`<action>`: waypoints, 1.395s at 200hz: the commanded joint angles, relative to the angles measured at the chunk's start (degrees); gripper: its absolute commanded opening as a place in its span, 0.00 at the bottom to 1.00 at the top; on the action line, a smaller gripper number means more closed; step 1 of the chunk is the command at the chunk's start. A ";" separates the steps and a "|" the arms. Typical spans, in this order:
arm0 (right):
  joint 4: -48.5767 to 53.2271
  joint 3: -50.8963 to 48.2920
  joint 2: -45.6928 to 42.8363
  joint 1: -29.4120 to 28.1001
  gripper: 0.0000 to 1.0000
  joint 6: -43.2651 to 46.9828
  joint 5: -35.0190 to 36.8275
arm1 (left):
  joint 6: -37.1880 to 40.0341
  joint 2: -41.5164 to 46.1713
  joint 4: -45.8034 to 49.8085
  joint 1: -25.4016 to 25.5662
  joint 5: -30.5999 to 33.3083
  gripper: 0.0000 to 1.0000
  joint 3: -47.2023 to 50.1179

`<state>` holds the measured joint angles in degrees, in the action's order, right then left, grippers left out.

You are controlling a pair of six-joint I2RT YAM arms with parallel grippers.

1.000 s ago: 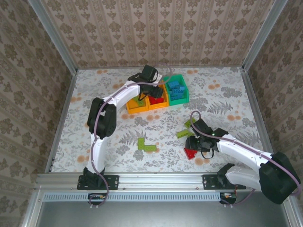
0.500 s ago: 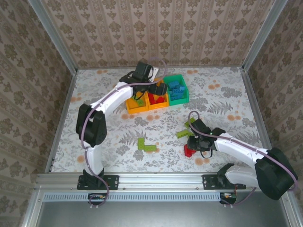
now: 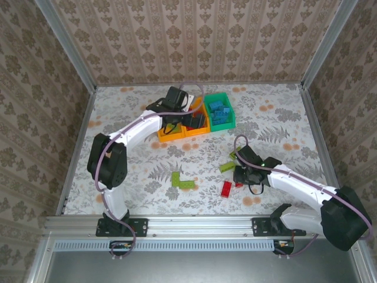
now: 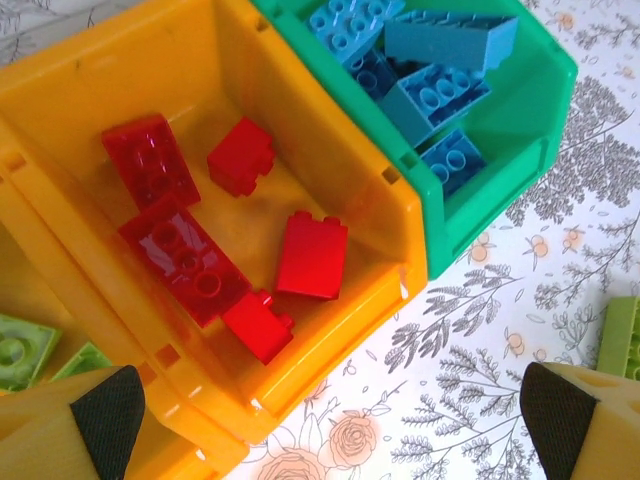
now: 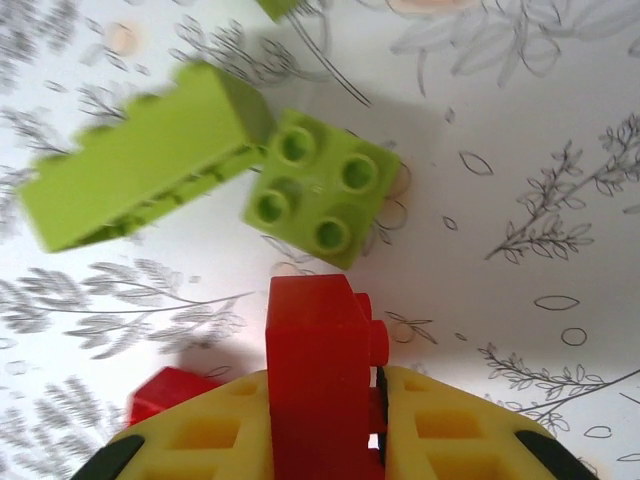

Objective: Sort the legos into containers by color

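Three joined bins stand at the back: a left orange bin point(image 3: 166, 135) with lime legos point(image 4: 20, 350), a middle orange bin point(image 4: 330, 180) with several red legos point(image 4: 312, 255), and a green bin point(image 4: 500, 130) with blue legos point(image 4: 440, 95). My left gripper point(image 3: 178, 121) point(image 4: 330, 410) hangs open over the middle bin's near rim, holding nothing. My right gripper point(image 3: 241, 174) point(image 5: 325, 390) is shut on a red lego point(image 5: 315, 360) just above the table. Beside it lie another red lego point(image 3: 226, 188) point(image 5: 165, 392) and lime legos point(image 5: 320, 190) point(image 5: 140, 170).
More lime legos lie on the floral table: an L-shaped pair point(image 3: 182, 180) near the middle, and others point(image 3: 227, 167) point(image 3: 235, 154) left of and behind the right gripper. Patterned walls close in the table.
The left arm has risen a little over the bins and opened its gripper wide. The right gripper has closed on a red lego and lifted slightly; the other red lego slid left.
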<state>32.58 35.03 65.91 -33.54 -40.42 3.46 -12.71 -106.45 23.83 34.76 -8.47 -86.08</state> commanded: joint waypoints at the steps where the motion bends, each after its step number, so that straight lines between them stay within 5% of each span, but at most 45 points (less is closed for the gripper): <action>1: 1.96 5.12 -3.00 -0.56 0.19 0.14 0.27 | -2.21 4.10 -0.44 1.16 1.64 1.00 2.77; 43: -2.76 13.52 0.04 2.36 0.19 3.62 -1.96 | -4.14 10.76 -2.68 3.30 3.08 1.00 12.96; 116: -9.80 43.27 30.71 7.23 0.18 5.75 -14.61 | -5.59 21.93 -4.46 12.93 9.35 1.00 28.01; 201: -9.28 68.25 54.98 8.67 0.21 2.95 -16.42 | -10.93 25.16 -8.78 26.01 15.57 1.00 34.15; 235: -8.73 73.41 59.73 8.67 0.35 1.71 -16.97 | -12.64 23.83 -10.12 29.12 16.30 1.00 34.43; 256: -8.40 73.29 59.21 8.67 0.73 2.46 -17.50 | -12.88 22.74 -11.30 30.00 15.76 1.00 34.10; 279: -9.58 69.50 55.14 8.71 0.83 4.25 -17.30 | -12.28 20.81 -12.12 30.41 13.96 1.00 32.44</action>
<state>22.90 106.04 125.45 -24.91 -37.50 -12.64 -24.27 -83.55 13.45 64.40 6.26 -52.12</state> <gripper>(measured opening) 0.795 0.994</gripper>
